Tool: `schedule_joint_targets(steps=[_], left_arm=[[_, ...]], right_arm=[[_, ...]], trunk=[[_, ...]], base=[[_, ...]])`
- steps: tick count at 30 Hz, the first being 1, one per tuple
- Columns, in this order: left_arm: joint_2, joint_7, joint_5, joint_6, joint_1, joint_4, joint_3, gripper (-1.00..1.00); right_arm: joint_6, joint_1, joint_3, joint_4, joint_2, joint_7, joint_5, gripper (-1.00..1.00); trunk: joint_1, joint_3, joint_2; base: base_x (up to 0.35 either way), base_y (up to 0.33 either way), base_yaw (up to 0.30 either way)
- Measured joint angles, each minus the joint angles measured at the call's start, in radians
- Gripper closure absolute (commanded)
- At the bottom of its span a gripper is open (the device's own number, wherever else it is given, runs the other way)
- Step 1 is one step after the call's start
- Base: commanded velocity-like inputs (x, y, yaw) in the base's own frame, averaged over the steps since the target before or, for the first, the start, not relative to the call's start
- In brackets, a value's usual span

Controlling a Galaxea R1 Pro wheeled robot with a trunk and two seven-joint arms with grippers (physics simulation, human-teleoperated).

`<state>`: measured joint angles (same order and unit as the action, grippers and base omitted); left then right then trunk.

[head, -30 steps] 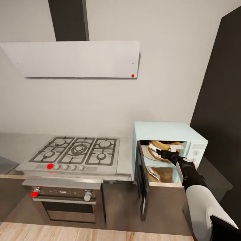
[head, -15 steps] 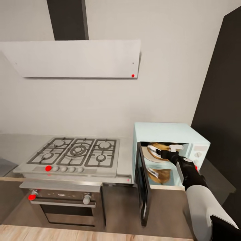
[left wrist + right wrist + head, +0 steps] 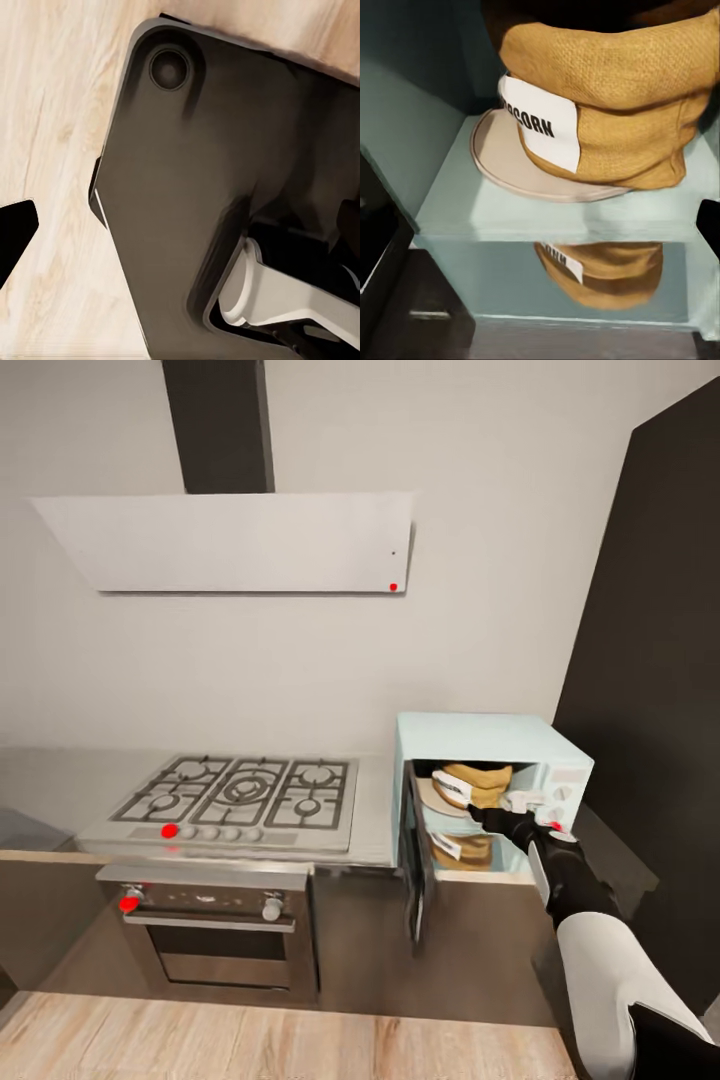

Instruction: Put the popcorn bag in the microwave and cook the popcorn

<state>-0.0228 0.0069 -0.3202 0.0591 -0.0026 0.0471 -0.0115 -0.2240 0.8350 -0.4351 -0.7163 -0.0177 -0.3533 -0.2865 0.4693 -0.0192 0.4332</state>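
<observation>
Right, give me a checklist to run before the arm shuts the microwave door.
1. Popcorn bag inside the microwave: ok, it sits upright on the round plate.
2. Bag released: ok, the right wrist view shows nothing gripping it.
3. Right gripper clear of the opening: not ok, it hangs at the front edge of the cavity.
4. Door state: open, swung out toward the hob.
5. Bag clear of the door's path: ok, it stands back from the front lip.
6. Left gripper state: cannot tell.
</observation>
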Motion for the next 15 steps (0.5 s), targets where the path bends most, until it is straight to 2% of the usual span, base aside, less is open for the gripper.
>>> schedule_joint_targets(steps=[4,7,9,11,12,14,15], left_arm=[[0.0,0.0,0.0,0.0,0.0,0.0,0.0,-1.0],[0.0,0.0,0.0,-0.001,0.0,0.0,0.0,-1.0],[0.0,0.0,0.0,-0.001,0.0,0.0,0.001,-1.0],[0.0,0.0,0.0,-0.001,0.0,0.0,0.001,-1.0],[-0.001,0.0,0.0,-0.002,0.0,0.0,0.001,-1.0],[-0.001,0.0,0.001,-0.001,0.0,0.0,0.0,-1.0],[-0.002,0.0,0.002,0.0,0.0,0.0,0.0,-1.0]], right_arm=[[-0.005,0.0,0.0,-0.017,-0.001,0.0,-0.001,-1.0],[-0.006,0.0,0.0,-0.014,-0.011,0.0,0.002,-1.0],[-0.007,-0.009,0.0,0.0,-0.021,0.0,-0.016,-1.0],[-0.009,-0.069,0.0,0.006,-0.039,0.0,-0.041,-1.0],[-0.016,-0.121,0.0,0.007,-0.053,0.0,-0.046,-1.0],[-0.029,-0.189,-0.001,0.008,-0.066,0.0,-0.049,-1.0],[-0.034,-0.249,-0.001,0.009,-0.083,0.0,-0.048,-1.0]], trunk=[[0.0,0.0,0.0],[0.0,0.0,0.0],[0.0,0.0,0.0],[0.0,0.0,0.0],[0.0,0.0,0.0],[0.0,0.0,0.0],[0.0,0.0,0.0]], base=[[-0.319,0.0,0.0],[-0.319,0.0,0.0],[-0.319,0.0,0.0],[-0.319,0.0,0.0],[-0.319,0.0,0.0],[-0.319,0.0,0.0],[-0.319,0.0,0.0]])
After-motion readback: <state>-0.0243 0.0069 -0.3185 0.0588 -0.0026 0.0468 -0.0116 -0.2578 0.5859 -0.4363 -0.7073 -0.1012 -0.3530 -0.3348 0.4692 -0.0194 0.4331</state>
